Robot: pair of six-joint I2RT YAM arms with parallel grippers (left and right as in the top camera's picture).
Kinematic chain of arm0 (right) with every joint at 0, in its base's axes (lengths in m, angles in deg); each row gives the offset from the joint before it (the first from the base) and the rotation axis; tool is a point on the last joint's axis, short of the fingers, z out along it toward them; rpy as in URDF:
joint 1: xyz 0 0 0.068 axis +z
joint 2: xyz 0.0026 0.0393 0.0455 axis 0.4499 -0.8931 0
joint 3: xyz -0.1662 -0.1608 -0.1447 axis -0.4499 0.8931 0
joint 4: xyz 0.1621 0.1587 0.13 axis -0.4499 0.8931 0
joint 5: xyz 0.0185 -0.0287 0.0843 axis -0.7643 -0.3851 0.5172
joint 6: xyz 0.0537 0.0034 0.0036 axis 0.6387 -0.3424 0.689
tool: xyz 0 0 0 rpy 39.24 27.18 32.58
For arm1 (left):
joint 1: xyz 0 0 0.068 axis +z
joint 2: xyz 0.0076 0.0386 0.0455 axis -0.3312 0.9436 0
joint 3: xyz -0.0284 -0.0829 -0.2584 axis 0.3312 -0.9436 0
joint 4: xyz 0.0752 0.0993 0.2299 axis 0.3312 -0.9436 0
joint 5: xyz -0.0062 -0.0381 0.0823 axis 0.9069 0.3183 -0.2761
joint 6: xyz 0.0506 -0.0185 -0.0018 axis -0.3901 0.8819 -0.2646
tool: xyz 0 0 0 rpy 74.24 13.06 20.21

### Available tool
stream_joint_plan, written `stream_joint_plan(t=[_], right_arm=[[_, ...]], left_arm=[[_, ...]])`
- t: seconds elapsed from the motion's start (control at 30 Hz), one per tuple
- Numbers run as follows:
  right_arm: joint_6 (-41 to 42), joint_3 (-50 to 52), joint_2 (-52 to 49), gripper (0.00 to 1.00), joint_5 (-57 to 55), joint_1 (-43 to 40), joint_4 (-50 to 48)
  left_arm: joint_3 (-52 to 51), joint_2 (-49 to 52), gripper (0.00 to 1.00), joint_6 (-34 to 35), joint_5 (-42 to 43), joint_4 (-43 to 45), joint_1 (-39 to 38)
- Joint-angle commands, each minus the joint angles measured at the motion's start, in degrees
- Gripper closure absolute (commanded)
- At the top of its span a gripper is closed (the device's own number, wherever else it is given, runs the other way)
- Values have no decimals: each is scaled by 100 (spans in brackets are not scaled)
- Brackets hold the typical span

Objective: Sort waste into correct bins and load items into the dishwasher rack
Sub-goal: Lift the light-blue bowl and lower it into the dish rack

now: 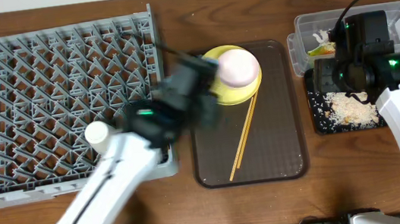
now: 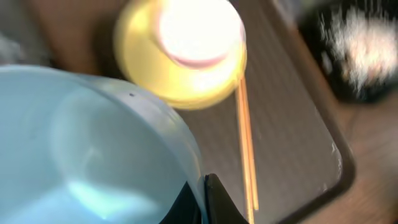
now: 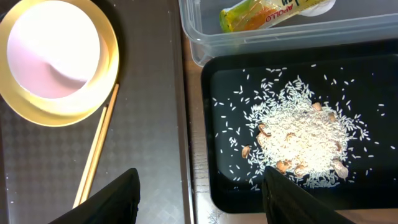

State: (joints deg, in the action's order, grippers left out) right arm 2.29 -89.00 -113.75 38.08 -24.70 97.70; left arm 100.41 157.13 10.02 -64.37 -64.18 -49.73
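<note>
Wrapper [image 3: 250, 17] marked "APOLLO" in clear tub [image 3: 194, 51]

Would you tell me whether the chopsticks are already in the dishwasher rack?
No, the chopsticks lie on the brown tray beside the yellow plate, outside the grey rack.
</note>
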Motion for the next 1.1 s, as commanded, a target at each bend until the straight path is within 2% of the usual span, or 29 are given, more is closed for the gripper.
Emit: stream_joint_plan(t=[0.0, 0.17, 0.27, 0.33, 0.43, 0.53, 0.67, 0.77, 0.83, 0.87, 1.07], right_arm=[[63, -37, 48, 39, -17, -37, 11], [63, -37, 48, 39, -15, -37, 31], [63, -37, 48, 39, -17, -37, 24], [63, -37, 48, 39, -15, -37, 24], [63, -37, 48, 39, -15, -37, 28], [63, -37, 48, 39, -15, -37, 26], [61, -37, 48, 39, -15, -37, 33], [63, -37, 48, 39, -15, -37, 31], [63, -37, 48, 39, -15, -37, 28], [61, -37, 48, 39, -17, -37, 28], [63, -37, 48, 39, -17, -37, 26]], left_arm=[[96, -236, 94, -525, 1751, 153, 1169], [326, -42, 94, -424, 4380, 761, 3130], [743, 341, 94, 170, 4981, 1132, 3871], [1147, 680, 94, 372, 5029, 1231, 4140], [1755, 1290, 94, 669, 5023, 1322, 4341], [2197, 1956, 94, 1014, 5508, 1720, 4419], [2334, 2830, 94, 2422, 6601, 3574, 4492], [2334, 3427, 94, 3587, 6911, 5060, 4592], [2334, 3740, 94, 4116, 6929, 5565, 4675], [2334, 3904, 94, 4288, 6935, 5665, 4719], [2326, 4363, 94, 4262, 7097, 5591, 4859]])
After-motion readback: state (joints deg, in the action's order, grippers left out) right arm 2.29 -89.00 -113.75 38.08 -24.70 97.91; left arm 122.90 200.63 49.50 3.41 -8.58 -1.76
